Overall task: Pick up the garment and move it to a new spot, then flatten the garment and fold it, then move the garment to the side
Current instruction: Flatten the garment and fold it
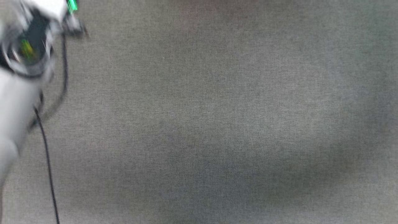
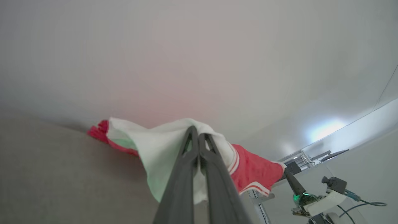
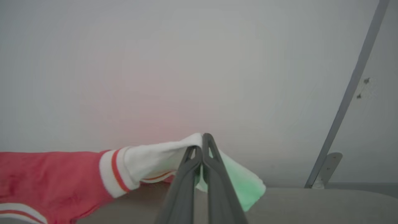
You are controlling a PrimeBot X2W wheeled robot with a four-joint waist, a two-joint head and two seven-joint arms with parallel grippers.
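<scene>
Dark fingers of the left end effector pinch shut on one white end panel of the garment; the right end effector is clamped on the other white end. Red cloth spans between them — long axis arm to arm — over the grey tabletop, which offers broad open room before the pale wall.
</scene>
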